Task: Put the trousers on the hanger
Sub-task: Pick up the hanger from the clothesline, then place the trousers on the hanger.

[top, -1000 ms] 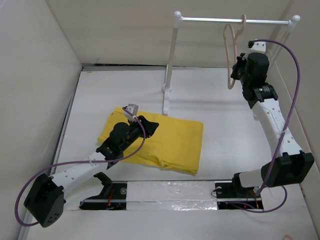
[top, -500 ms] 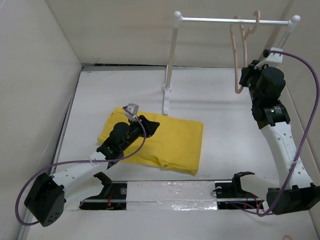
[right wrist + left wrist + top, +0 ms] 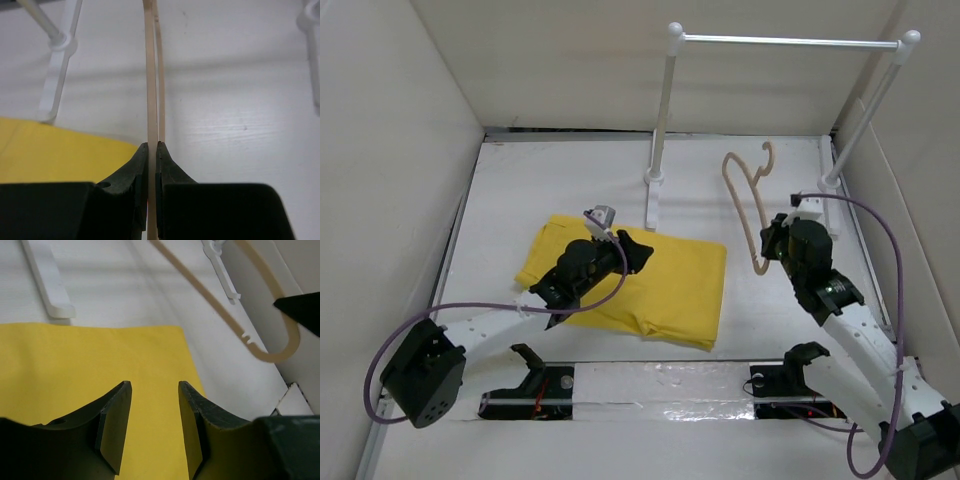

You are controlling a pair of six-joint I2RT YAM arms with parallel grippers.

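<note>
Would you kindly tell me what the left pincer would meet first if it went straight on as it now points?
Most likely the trousers: the left pincer, jaws apart, points forward and down over the yellow cloth. Depth is unclear; a flatter line would reach the white table beyond.

Plain bright yellow trousers (image 3: 665, 285) are pictured on a white table (image 3: 550, 180), with a pale beige hanger (image 3: 744, 196) and a white rail (image 3: 780, 41). The left gripper (image 3: 638, 250) and right gripper (image 3: 768, 240) are finished in black, and purple cables (image 3: 900, 300) are looped alongside.
</note>
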